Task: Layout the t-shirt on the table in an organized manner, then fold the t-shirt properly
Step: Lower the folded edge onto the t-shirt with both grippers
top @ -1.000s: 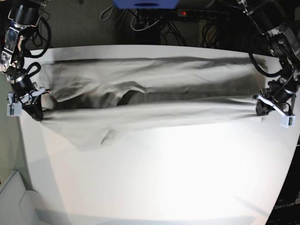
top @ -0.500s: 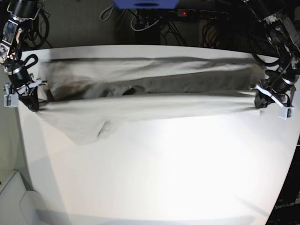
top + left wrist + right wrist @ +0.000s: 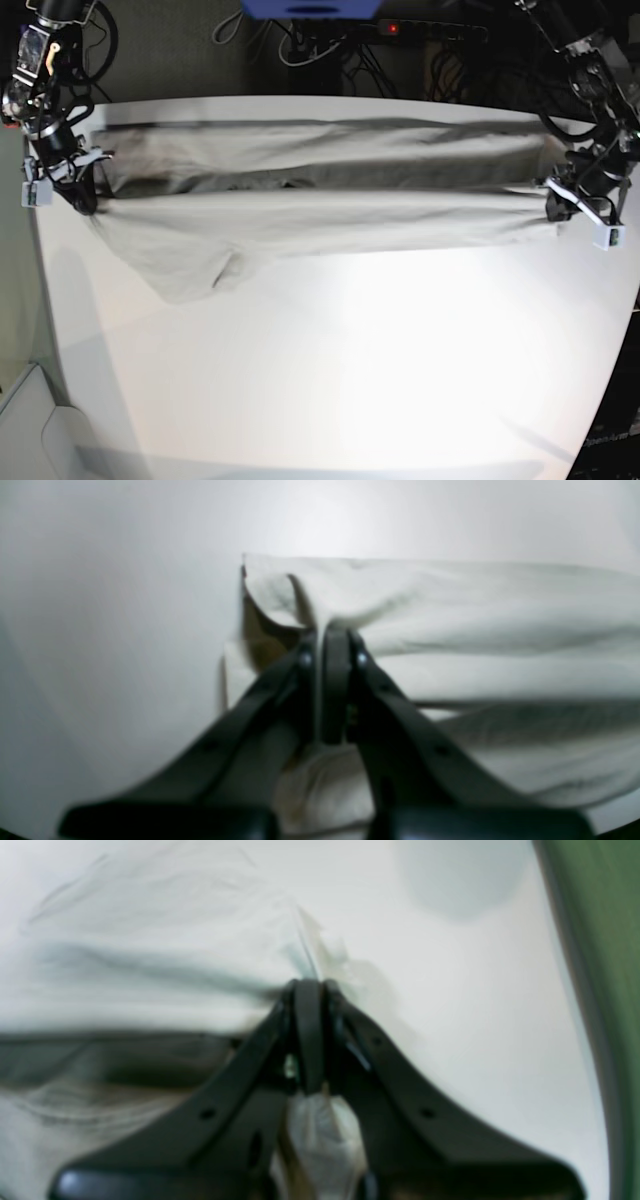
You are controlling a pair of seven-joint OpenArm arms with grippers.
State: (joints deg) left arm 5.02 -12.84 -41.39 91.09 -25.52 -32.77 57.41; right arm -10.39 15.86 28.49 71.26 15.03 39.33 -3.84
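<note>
Left gripper (image 3: pixel 330 630): jaws pressed together on a pinch of the t-shirt (image 3: pixel 475 610); cloth bunches between the fingers and shows again below them, nearer the camera; a folded corner of fabric stands up just left of the tips, its darker inner side visible. From the pinch the shirt runs off to the right of the wrist view in long flat folds, a dark shadowed band beneath the upper fold.

Right gripper (image 3: pixel 309 985): jaws likewise clamped on the t-shirt (image 3: pixel 150 950); a wad of cloth sits between the fingers, low in the frame; fabric stretches away to the left of this view, blurred; bare table (image 3: pixel 475 1015) to the right of the tips, with a green strip past its edge at far right.

Base view: left gripper (image 3: pixel 556 208) at the right edge of the table (image 3: pixel 350 380), right gripper (image 3: pixel 85 196) at the left edge, well apart; the t-shirt (image 3: pixel 320 215) is drawn taut between them as a long horizontal band across the far half of the table. A second layer lies behind the stretched edge, nearer the far rim, darker grey in the middle. Below the right gripper a loose flap of the shirt sags toward the near side and rests on the table; near half of the table bare and glossy white.

Behind the table: cables (image 3: pixel 330 50) and a power strip (image 3: pixel 430 30) with a red light.
</note>
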